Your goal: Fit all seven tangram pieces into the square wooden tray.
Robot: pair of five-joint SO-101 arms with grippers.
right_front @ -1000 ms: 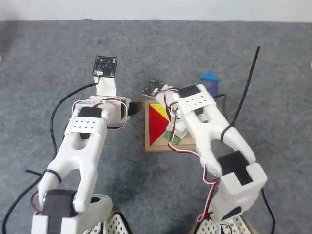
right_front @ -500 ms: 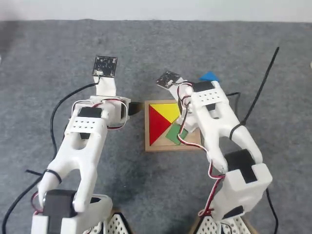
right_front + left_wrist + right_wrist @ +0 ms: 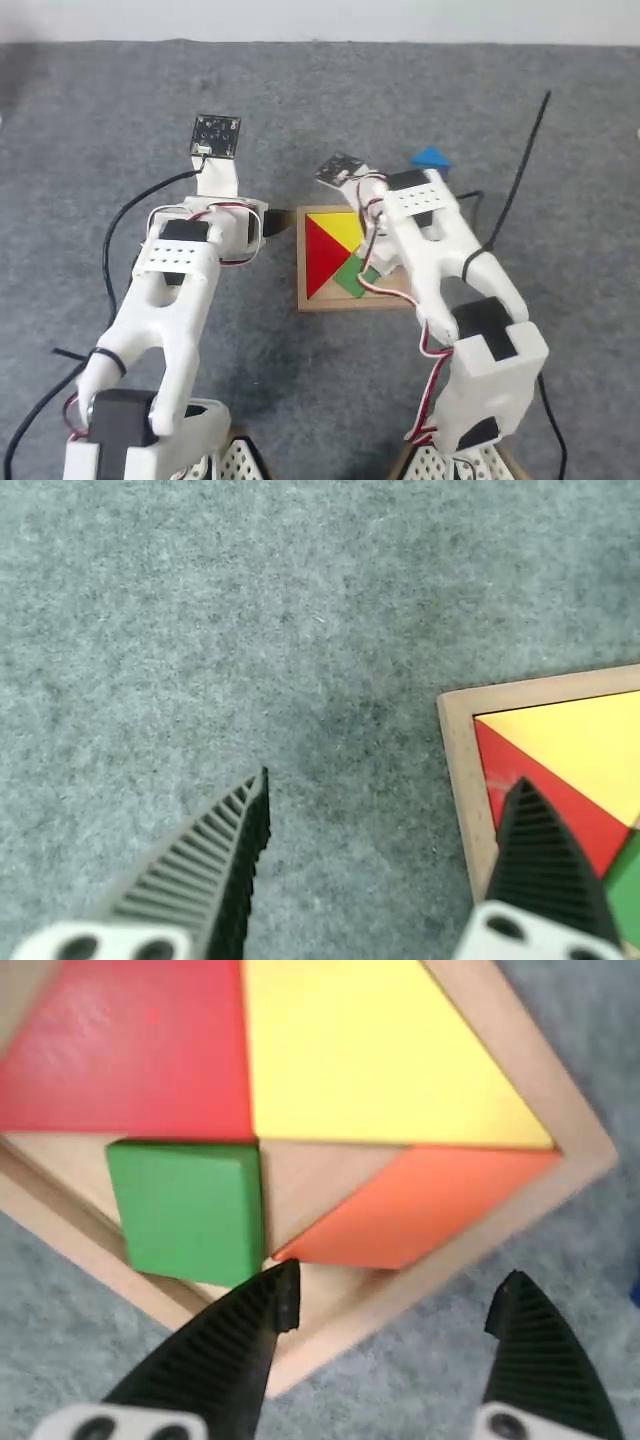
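The square wooden tray (image 3: 304, 300) lies between the arms. In it lie a red triangle (image 3: 320, 262), a yellow triangle (image 3: 340, 228) and a green square (image 3: 352, 276). The right wrist view also shows an orange parallelogram (image 3: 420, 1205) next to the green square (image 3: 185, 1210), with bare tray floor between them. My right gripper (image 3: 402, 1275) hangs open and empty over the tray's rim (image 3: 560, 1120). My left gripper (image 3: 391, 780) is open and empty over the carpet, beside the tray's corner (image 3: 455, 705). A blue piece (image 3: 430, 157) lies on the carpet beyond the tray.
Grey carpet covers the table. A black cable (image 3: 520, 170) runs from the right arm toward the far right. Another cable (image 3: 120, 220) loops left of the left arm. Open carpet lies left of and beyond the tray.
The right arm swung rightward off the tray's middle, then drifted slightly back, uncovering the green square and more of the yellow triangle. It now hides a purple piece. The left arm kept still.
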